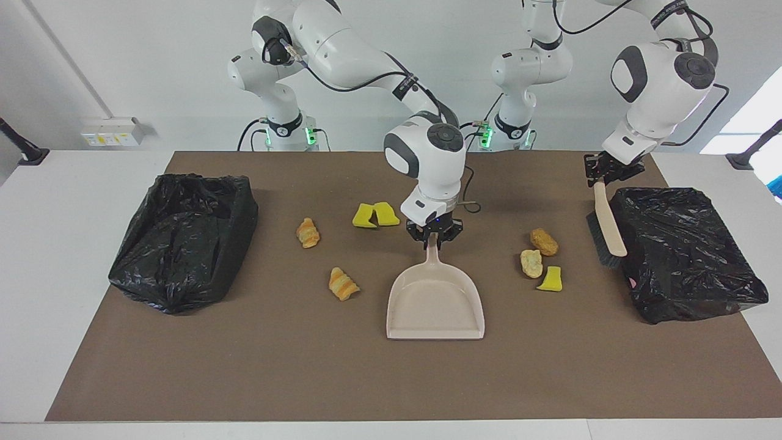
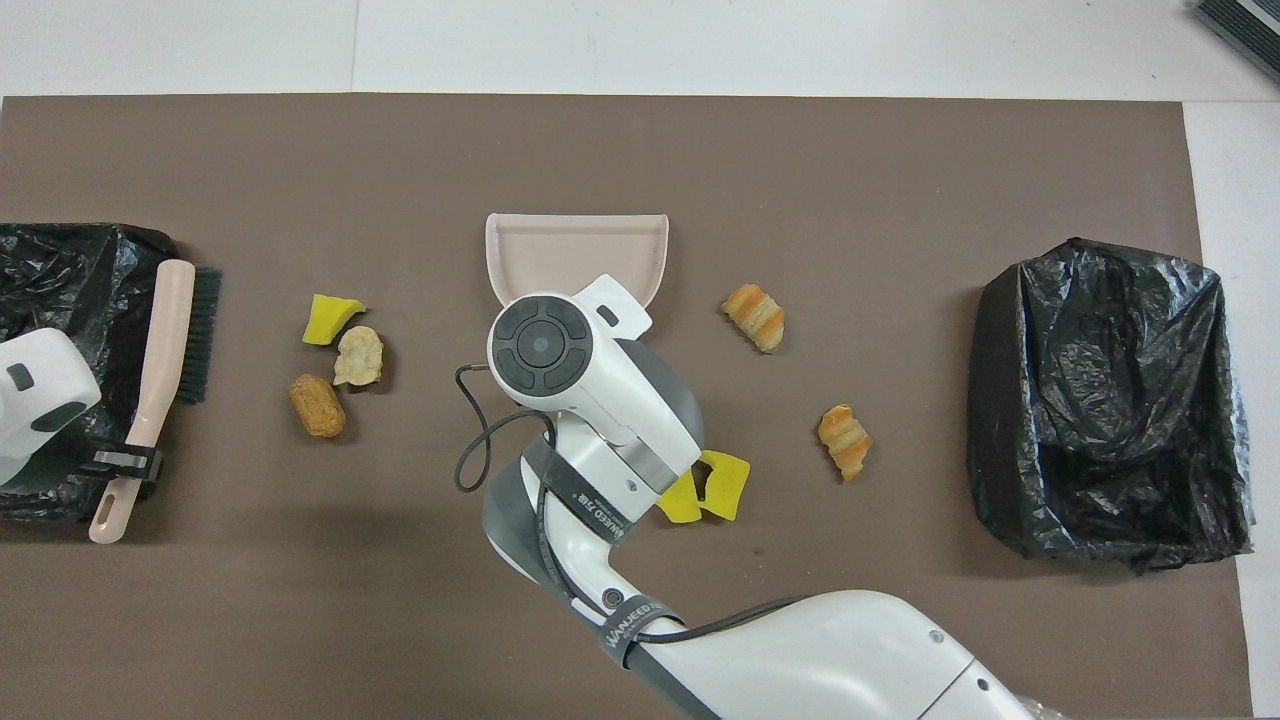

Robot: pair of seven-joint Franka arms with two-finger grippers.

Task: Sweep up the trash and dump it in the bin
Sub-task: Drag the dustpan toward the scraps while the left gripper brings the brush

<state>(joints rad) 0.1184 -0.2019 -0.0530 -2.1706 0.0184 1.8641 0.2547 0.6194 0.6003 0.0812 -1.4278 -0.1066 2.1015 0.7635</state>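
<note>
The beige dustpan [image 1: 435, 305] [image 2: 577, 250] lies flat mid-table, mouth away from the robots. My right gripper [image 1: 434, 237] is shut on its handle; the overhead view hides the fingers under the wrist. My left gripper [image 1: 602, 173] [image 2: 125, 462] is shut on the beige brush [image 1: 610, 223] [image 2: 165, 350], which hangs beside the black-bagged bin [image 1: 684, 250] [image 2: 60, 290] at the left arm's end. Trash lies loose: two yellow wedges [image 1: 376, 215] [image 2: 712, 488], two croissants [image 1: 308, 233] [image 1: 343, 283], two tan lumps [image 1: 544, 242] [image 1: 531, 263], and one more yellow wedge [image 1: 551, 278].
A second black-bagged bin [image 1: 183, 238] [image 2: 1110, 400] stands at the right arm's end of the brown mat [image 1: 391, 379]. White table surface borders the mat on all sides but the robots'.
</note>
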